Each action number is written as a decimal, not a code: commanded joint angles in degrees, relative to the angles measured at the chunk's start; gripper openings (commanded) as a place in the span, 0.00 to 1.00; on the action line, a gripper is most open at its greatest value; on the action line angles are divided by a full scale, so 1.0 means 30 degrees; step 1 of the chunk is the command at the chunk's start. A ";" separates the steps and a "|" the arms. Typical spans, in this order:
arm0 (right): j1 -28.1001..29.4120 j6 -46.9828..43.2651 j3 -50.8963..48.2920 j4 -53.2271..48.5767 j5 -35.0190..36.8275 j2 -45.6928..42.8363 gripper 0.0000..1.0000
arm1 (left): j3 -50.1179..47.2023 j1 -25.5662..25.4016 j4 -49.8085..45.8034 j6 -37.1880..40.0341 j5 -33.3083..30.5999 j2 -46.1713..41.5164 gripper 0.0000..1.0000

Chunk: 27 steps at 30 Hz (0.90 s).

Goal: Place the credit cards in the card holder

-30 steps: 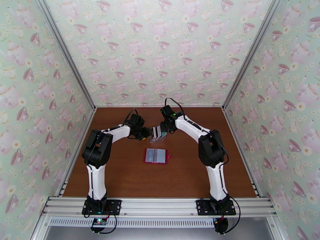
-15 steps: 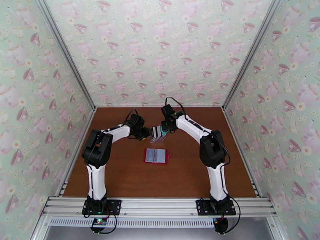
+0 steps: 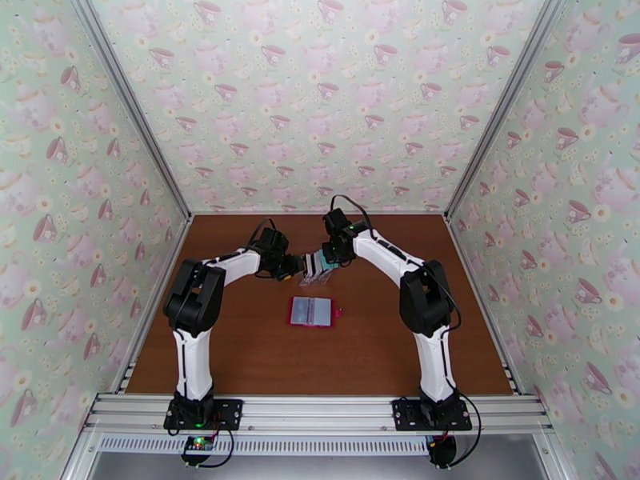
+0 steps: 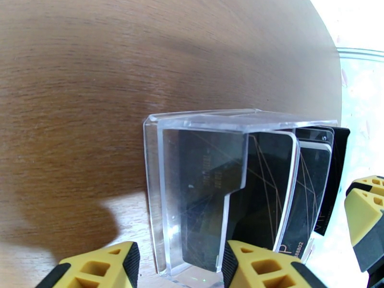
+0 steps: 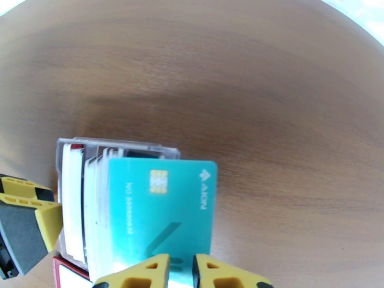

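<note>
A clear plastic rack [image 3: 317, 268] stands mid-table, packed with credit cards [image 4: 269, 188], mostly black in the left wrist view. My left gripper [image 3: 299, 268] [image 4: 177, 258] is shut on the rack's end, one yellow finger on each side of the clear wall. My right gripper [image 3: 327, 258] [image 5: 181, 267] comes from the opposite side, its fingers [image 5: 139, 274] pinched on the edge of a teal card [image 5: 161, 212] at the front of the stack. The card holder [image 3: 312, 312], a red wallet, lies open and flat nearer the arms, pale pockets up.
The brown table [image 3: 384, 346] is bare around the wallet. Patterned walls [image 3: 320, 106] with metal posts enclose it on three sides. The other arm's finger shows at the edge of each wrist view.
My right gripper's fingers have closed in on the teal card. Both arms, the rack and the wallet have stayed nearly where they were.
</note>
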 commanded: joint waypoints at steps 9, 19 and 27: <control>0.0006 0.0595 -0.0111 0.0797 -0.0739 -0.2045 0.41 | 0.0278 0.0247 -0.0257 -0.0069 -0.0296 0.0320 0.51; -0.2164 0.1549 -0.2227 0.2787 -0.4152 -0.2796 0.52 | 0.0384 0.0244 -0.0329 0.0107 -0.0121 0.0366 0.51; -0.4540 0.3442 -0.5585 0.7571 -1.0447 -0.3074 0.49 | 0.0326 0.0248 -0.0113 0.0136 0.0151 0.0511 0.51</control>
